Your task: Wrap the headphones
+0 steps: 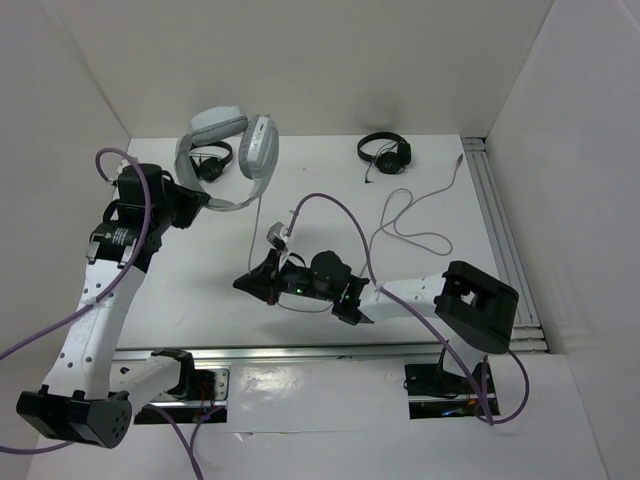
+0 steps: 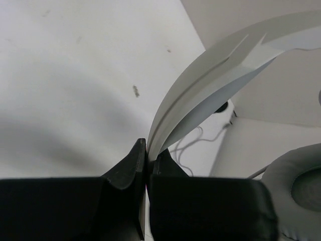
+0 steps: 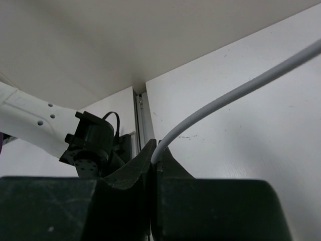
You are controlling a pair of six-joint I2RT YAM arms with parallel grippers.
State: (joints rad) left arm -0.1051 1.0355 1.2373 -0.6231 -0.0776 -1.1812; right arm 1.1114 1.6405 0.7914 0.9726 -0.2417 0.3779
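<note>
From above, the left gripper [image 1: 196, 205] is clamped on the lower end of the white headphones [image 1: 232, 150], which rise away from it toward the back wall. One small black headset [image 1: 212, 164] sits just beyond the gripper, inside the curve of the white band. A second black headset [image 1: 385, 152] lies well off to its right. The right gripper [image 1: 262, 275] is well above the table [image 1: 200, 290], and the pale cable [image 1: 262, 212] drops from the far earcup straight down into it. To that gripper's right, most of the cable sprawls in loose loops toward the rail (the plug end lies out near the back corner).

From the left wrist, the left gripper [image 2: 147, 150] has its jaws pressed together on the thin edge of the headband [image 2: 210, 65], which arcs up and to the right. A grey earcup [image 2: 296, 186] sits just right of the fingers.

From the right wrist, the right gripper [image 3: 154, 153] is pinched shut on the cable [image 3: 225, 95], which sweeps up and away to its right above the table.

As for progress, I'd say the wrapping has barely begun. Both holds are in place, but I see no turn of cable round the band. All the winding is left, plus tucking in the loose end.
</note>
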